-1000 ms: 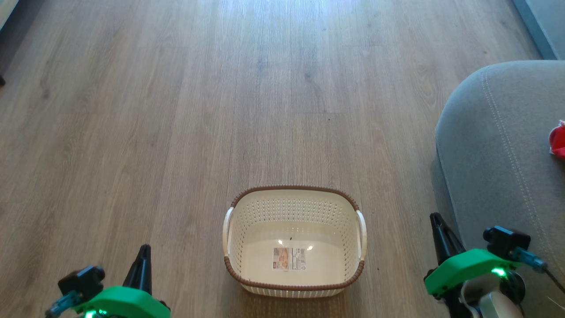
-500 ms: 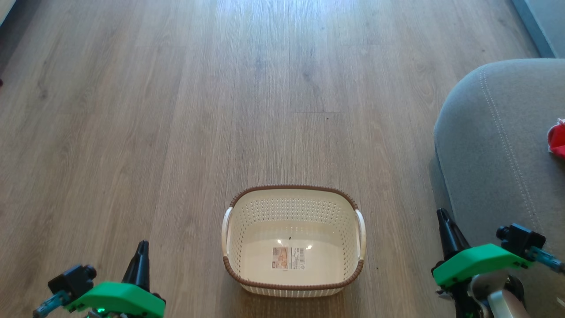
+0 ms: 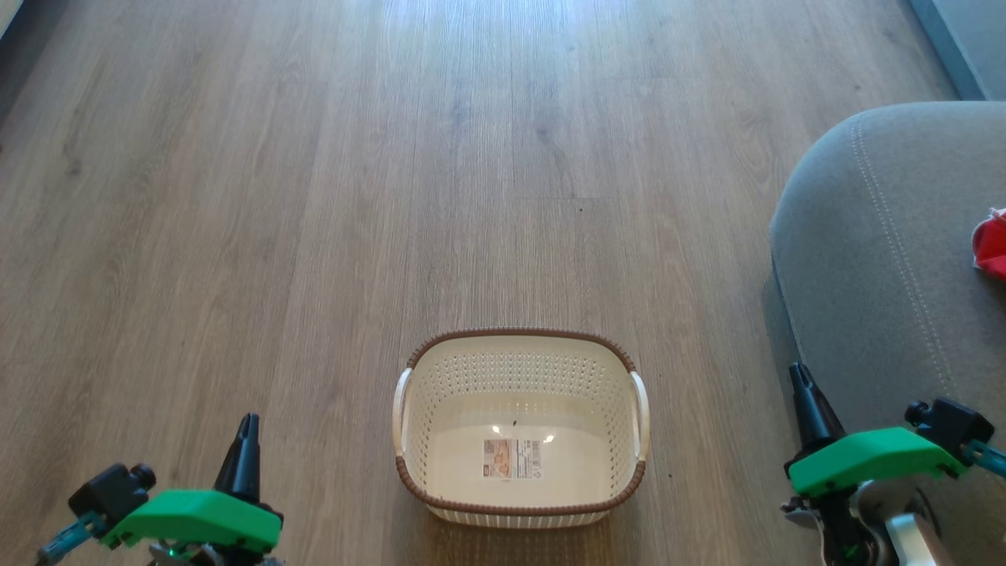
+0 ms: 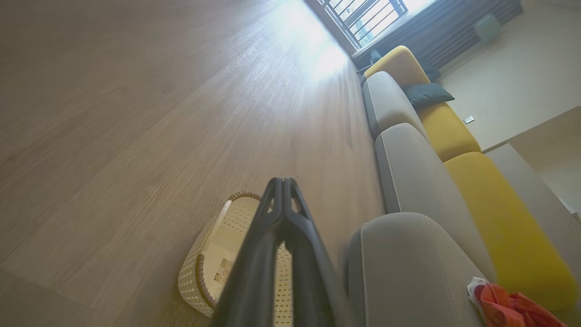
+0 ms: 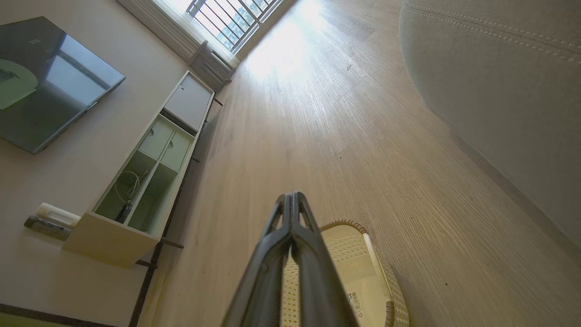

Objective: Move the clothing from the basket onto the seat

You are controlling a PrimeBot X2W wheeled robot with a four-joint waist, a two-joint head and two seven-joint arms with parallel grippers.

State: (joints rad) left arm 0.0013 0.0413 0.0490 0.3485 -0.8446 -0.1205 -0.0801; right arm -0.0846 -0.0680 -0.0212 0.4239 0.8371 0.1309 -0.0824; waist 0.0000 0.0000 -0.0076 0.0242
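Since the big grey seat [image 3: 880,259] on the right already has the red clothing [image 3: 992,245] lying on it, right at the edge of the head view, and the cream basket [image 3: 519,335] out on the wood floor [image 3: 314,196] shows nothing inside but the label [image 3: 512,459] on its base, I'd say the moving part is pretty much done and we're at the wrap-up step. Both arms hang low on either side of the basket, well apart from it. The left gripper [image 3: 248,424] and the right gripper [image 3: 798,374] each have their dark fingers pressed together with nothing between them, and both wrist views back that up. So my guess is the next move doesn't call for any grab at all, just parking the arms, or maybe a check that nothing red is left around the basket. Compared with a second ago, the basket and seat have barely shifted in the head view, but both arms have drifted outward: the left one sits further left, the right one further right and closer along the seat's side.
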